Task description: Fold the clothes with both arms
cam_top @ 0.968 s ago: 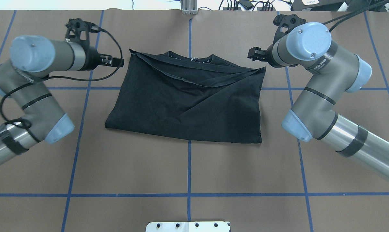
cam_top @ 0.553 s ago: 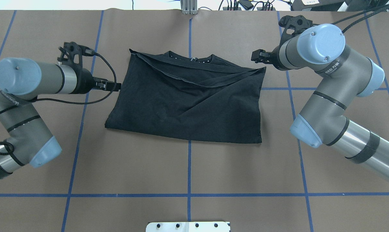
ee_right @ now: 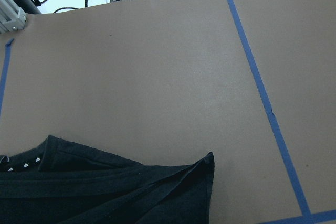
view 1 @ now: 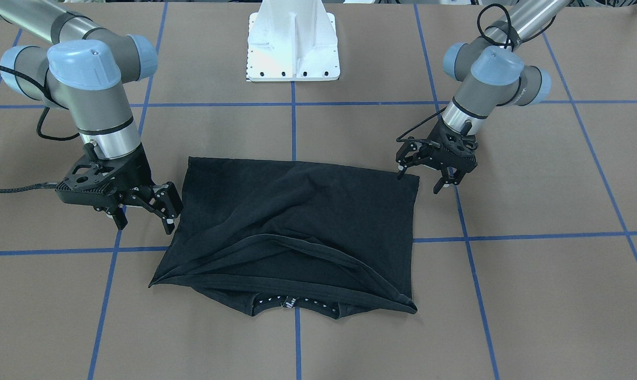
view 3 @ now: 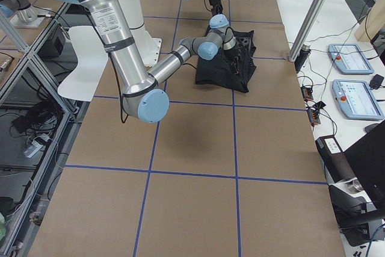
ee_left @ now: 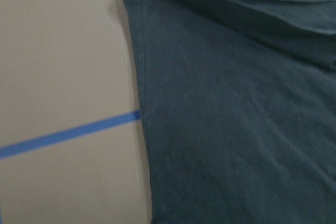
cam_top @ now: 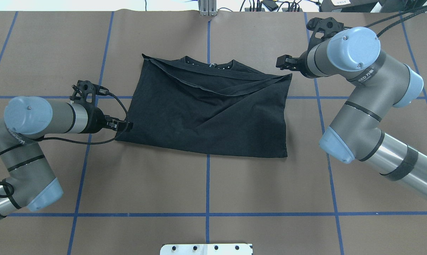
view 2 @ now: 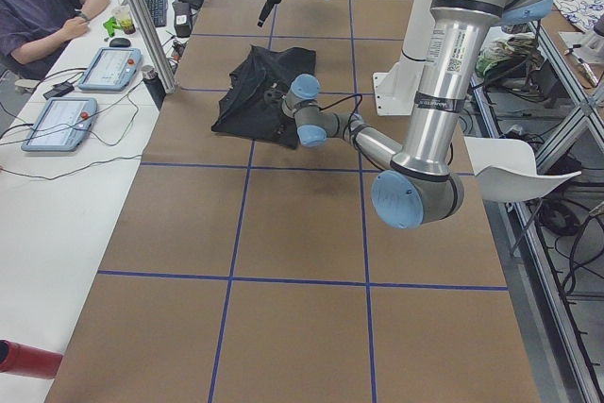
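Table [cam_top: 146, 184] is covered in brown paper with a blue tape grid [cam_top: 207, 184]. The white robot base [view 1: 293, 42] sits at the near edge, with cables and plugs [cam_top: 270, 5] and an aluminium post [cam_top: 208, 7] along the far edge. Side views show a white bench alongside with touch panels [view 2: 104, 68], a keyboard [view 2: 154, 5] and a seated person [view 2: 42, 7]; metal frames and a white chair [view 2: 519, 172] are behind the robot. Black shirt [cam_top: 206, 109] lies folded flat in the far middle, astride the centre tape line, plain side up. Its collar [view 1: 292, 305] is at the far edge, with folded bands running slantwise below it. The shirt's left edge slants outward toward the near-left corner, the near hem is slightly skew and the right edge is about straight. Left claw [view 1: 418, 182] is spread at that near-left corner, one finger over cloth and one over paper; can't tell if it touches. Right claw [view 1: 144, 224] is spread, just off the right edge toward the far-right corner; its wrist view shows that corner with bare paper beyond. Bare paper runs from the hem to the base and wide toward both table ends. Writing: a printed strip on the right arm [cam_top: 364, 76] and a sticker on the left arm [view 2: 451, 63], both too small to read. White marks inside the collar are unreadable.
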Action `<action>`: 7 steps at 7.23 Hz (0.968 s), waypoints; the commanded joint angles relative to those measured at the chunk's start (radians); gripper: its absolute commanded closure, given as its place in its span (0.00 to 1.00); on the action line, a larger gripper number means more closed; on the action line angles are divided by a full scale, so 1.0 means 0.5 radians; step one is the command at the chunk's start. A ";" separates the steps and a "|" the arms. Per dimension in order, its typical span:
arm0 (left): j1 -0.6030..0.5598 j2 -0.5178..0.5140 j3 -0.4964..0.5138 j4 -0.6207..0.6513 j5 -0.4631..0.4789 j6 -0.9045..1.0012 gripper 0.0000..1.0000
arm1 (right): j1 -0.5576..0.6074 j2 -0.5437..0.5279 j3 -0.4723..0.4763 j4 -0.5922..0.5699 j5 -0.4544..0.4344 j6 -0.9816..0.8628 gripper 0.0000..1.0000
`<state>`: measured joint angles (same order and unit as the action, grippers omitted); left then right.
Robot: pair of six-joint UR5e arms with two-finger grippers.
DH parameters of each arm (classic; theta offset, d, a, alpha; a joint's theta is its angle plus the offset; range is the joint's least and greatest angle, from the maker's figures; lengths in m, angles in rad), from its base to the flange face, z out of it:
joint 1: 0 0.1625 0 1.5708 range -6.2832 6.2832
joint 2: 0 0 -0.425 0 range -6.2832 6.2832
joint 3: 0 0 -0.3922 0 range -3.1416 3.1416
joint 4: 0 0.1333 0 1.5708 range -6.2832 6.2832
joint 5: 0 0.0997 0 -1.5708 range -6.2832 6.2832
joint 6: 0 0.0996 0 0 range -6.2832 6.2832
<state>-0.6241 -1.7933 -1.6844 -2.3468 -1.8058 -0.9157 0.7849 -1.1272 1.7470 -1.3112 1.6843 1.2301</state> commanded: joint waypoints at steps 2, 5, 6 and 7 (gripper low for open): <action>0.073 0.015 0.015 -0.022 0.001 -0.006 0.05 | -0.002 -0.001 0.001 0.002 -0.009 0.000 0.00; 0.079 0.015 0.022 -0.019 0.001 -0.003 0.19 | -0.002 -0.001 0.001 0.002 -0.012 0.000 0.00; 0.079 0.015 0.034 -0.022 -0.002 0.009 0.19 | -0.002 -0.004 0.001 0.002 -0.012 0.000 0.00; 0.079 0.019 0.043 -0.019 -0.003 0.012 0.19 | -0.002 -0.004 0.001 0.002 -0.012 0.000 0.00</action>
<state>-0.5845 -1.7853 -1.6685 -2.3570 -1.8066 -0.9129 0.7839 -1.1285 1.7472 -1.3100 1.6784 1.2303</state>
